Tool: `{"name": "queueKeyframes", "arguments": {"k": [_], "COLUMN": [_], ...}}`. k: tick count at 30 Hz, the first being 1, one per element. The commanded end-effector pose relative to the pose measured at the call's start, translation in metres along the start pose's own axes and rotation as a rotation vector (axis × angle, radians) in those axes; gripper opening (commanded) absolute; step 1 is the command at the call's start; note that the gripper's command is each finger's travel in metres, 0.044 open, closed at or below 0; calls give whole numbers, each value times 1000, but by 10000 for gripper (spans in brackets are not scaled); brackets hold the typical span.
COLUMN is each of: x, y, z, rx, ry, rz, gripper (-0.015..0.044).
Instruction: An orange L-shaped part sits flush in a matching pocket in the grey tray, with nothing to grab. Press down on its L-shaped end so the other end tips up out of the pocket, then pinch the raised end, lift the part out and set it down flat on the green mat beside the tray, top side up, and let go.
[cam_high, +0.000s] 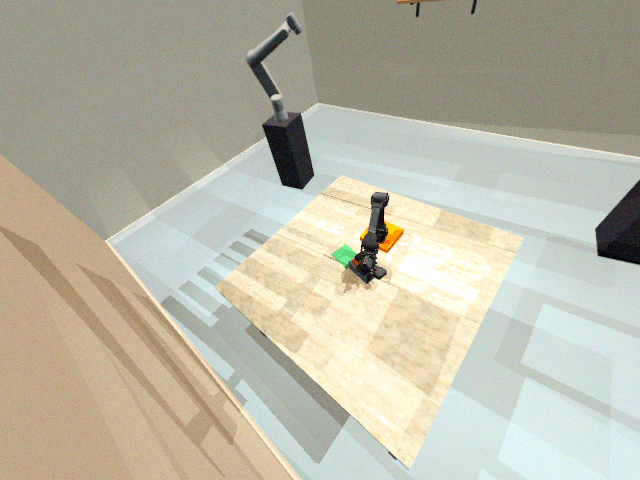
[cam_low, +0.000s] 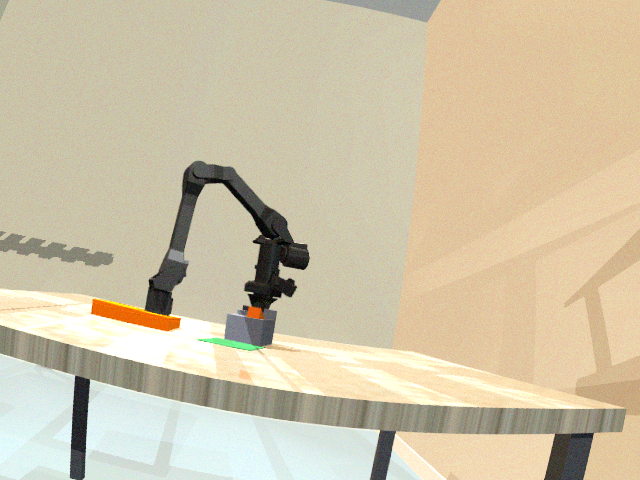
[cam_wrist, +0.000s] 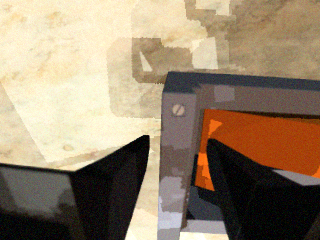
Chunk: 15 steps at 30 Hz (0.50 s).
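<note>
The orange part (cam_high: 355, 261) (cam_low: 254, 312) (cam_wrist: 265, 137) is tipped in the pocket of the grey tray (cam_low: 240, 330) (cam_wrist: 175, 150). Its end on the mat side stands above the tray's rim in the exterior view. My gripper (cam_low: 262, 307) (cam_wrist: 178, 143) points down at the tray's other end, partly open, with nothing between its fingers. In the wrist view the right finger is over the part's near end and the left finger is outside the tray wall. Contact at the fingertip is hidden. The green mat (cam_high: 343, 254) (cam_low: 227, 343) lies beside the tray.
An orange slab (cam_high: 391, 238) (cam_low: 134, 315) lies on the table at the arm's base. The tray's wall (cam_wrist: 173, 195) stands between my two fingers in the wrist view. The table's edge (cam_low: 310, 408) runs along the front in the exterior view.
</note>
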<state>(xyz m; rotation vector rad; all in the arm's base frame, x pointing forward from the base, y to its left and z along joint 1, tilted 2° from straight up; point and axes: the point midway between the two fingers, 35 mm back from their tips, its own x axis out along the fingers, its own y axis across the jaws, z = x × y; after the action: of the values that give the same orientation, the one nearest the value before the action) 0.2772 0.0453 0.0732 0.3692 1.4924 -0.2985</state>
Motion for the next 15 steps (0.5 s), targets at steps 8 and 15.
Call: {"name": "queueKeyframes", "arguments": {"k": [8, 15], "x": [17, 17], "y": [0, 0], "z": [-1, -1], "rx": [1, 1], "ry": [4, 4], "rz": [-1, -1], "gripper": [180, 180]}}
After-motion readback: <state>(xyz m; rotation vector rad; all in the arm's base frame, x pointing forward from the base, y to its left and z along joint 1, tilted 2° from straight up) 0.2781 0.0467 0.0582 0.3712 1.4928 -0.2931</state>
